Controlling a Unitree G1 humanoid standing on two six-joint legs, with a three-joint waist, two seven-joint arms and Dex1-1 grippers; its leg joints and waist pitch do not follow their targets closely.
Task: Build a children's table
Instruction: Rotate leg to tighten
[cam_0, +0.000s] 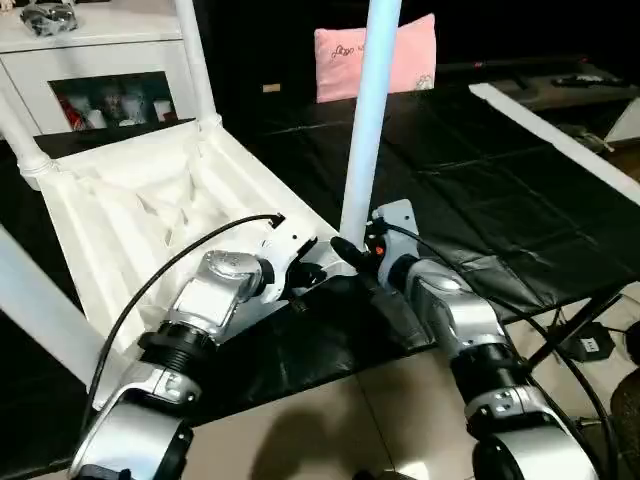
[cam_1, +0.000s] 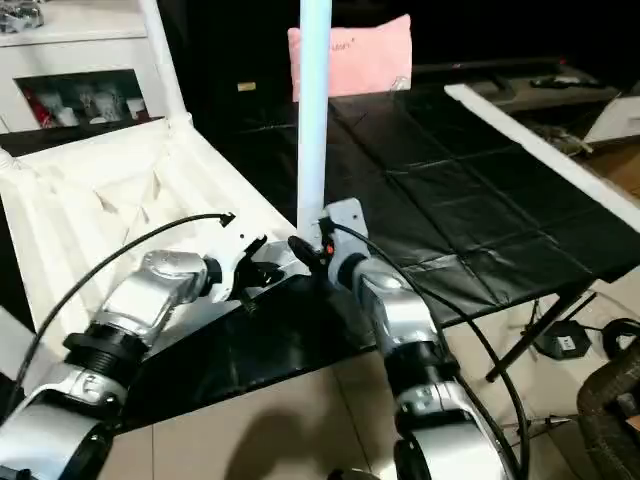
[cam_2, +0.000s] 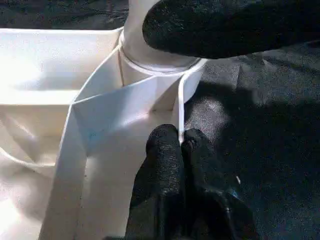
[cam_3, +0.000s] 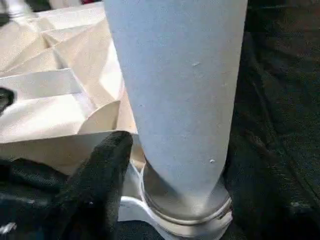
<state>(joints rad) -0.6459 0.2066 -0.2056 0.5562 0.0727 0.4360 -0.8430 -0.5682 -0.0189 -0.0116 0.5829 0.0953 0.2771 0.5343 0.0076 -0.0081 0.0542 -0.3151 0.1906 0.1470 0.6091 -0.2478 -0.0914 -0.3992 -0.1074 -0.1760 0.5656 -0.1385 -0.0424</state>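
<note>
Our table (cam_0: 150, 215) lies upside down on the black sheet (cam_0: 480, 190), legs pointing up.

At its near corner, a leg (cam_0: 370, 110) stands in its socket (cam_3: 190, 220). Our left gripper (cam_2: 181, 145) is pinched tight on the table's thin rim (cam_2: 180, 107). Our right gripper (cam_0: 352, 252) sits at the leg's base, one finger (cam_3: 100, 180) beside the leg; it is not gripping the leg. A pink pillow (cam_0: 385, 55) lies beyond.

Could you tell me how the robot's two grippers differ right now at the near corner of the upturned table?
The left gripper is shut, pinching the thin raised rim of the table top, while the right gripper stands at the base of the upright leg in the corner socket, one black finger beside the tube. Both work at the same near corner.
</note>
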